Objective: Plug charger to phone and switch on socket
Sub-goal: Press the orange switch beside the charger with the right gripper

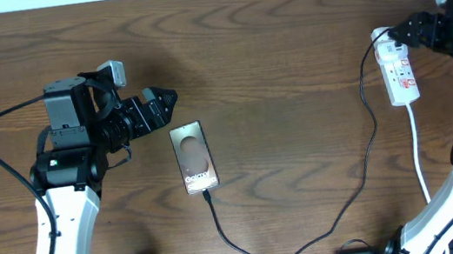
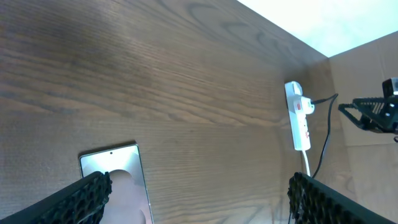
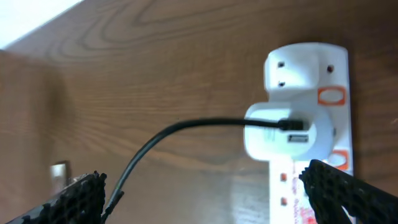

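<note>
- The phone (image 1: pixel 193 158) lies flat on the table (image 1: pixel 267 34), left of its middle.
- The left gripper (image 1: pixel 168 108) sits just behind the phone, slightly to its left and apart from it.
- The charger (image 1: pixel 218 223) meets the phone's near end, then loops off to the phone's right.
- The socket (image 1: pixel 398 72) lies well right of the phone and a little farther back.
- The right gripper (image 1: pixel 398 34) is at the socket's far end, far right of the phone.

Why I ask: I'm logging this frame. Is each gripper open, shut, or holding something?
Left gripper: open, holding nothing, near the phone.
Right gripper: open, holding nothing, by the socket.
</note>
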You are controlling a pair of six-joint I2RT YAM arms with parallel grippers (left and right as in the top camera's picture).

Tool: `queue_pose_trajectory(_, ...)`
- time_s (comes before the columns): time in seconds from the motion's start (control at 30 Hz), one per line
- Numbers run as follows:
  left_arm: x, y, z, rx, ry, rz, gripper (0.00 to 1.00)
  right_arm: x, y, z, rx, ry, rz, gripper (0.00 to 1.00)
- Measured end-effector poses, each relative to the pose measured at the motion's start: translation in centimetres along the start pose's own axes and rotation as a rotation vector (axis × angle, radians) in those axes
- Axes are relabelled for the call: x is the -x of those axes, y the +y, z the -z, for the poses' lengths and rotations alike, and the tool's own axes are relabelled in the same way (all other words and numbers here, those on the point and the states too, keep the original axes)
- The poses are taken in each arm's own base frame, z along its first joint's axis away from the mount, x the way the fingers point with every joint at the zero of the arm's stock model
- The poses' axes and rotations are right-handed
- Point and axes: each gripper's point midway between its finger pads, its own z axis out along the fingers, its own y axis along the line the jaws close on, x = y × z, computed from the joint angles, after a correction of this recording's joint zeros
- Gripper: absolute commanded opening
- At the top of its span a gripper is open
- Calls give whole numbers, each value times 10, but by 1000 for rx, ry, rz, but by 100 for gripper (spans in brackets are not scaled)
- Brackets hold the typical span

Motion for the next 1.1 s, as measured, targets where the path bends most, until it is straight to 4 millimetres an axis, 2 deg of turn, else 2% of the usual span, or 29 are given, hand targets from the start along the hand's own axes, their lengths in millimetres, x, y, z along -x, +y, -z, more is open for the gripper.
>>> queue_pose_trajectory(0.27, 0, 0, 0, 0, 0, 0, 93, -1, -19, -22, -136, 51, 16, 99)
queue_pose_trajectory(0.5, 0, 0, 0, 0, 0, 0, 93, -12, -42, -37, -198, 95, -22, 99)
queue_pose_trajectory(0.93, 0, 0, 0, 0, 0, 0, 93, -37, -66, -69, -188, 175, -89, 99)
queue_pose_trajectory(1.1, 0, 0, 0, 0, 0, 0, 93, -35, -68, -72, -179, 168, -90, 99)
